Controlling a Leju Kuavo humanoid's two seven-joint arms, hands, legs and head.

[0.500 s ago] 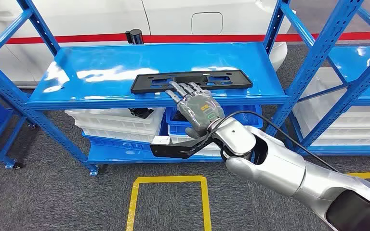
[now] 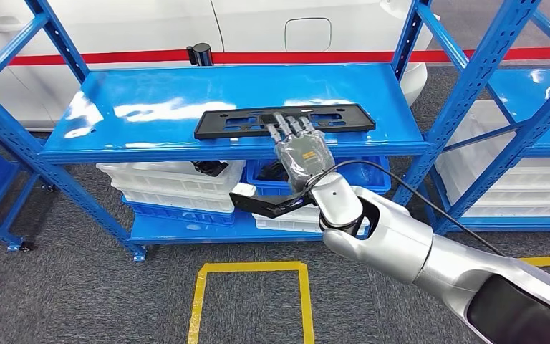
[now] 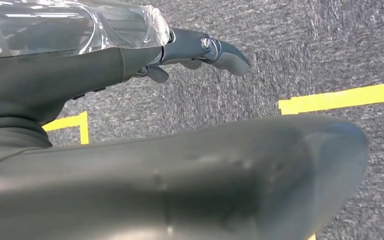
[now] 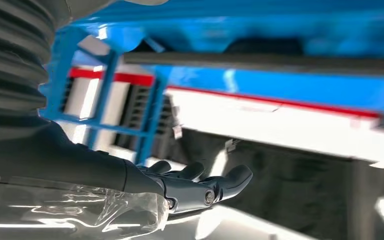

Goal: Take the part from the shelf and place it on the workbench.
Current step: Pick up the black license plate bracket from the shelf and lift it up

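One black flat part point(image 2: 284, 120) lies on the blue shelf point(image 2: 150, 107) top in the head view; right hand point(image 2: 299, 149) hovers, fingers slightly spread, over its near edge. Left wrist view: left hand point(image 3: 200, 47) fingers extended, holding nothing, above grey carpet point(image 3: 305, 45). Right wrist view: fingers point(image 4: 230, 180) loosely apart.

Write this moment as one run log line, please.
phase: reaching | right hand: open, fingers over black part | part: flat on blue shelf | left hand: hanging over floor

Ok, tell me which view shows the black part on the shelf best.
Head view: the black part lies whole on the blue shelf, right hand reaching over it. Right wrist view catches its dark edge, blurred.
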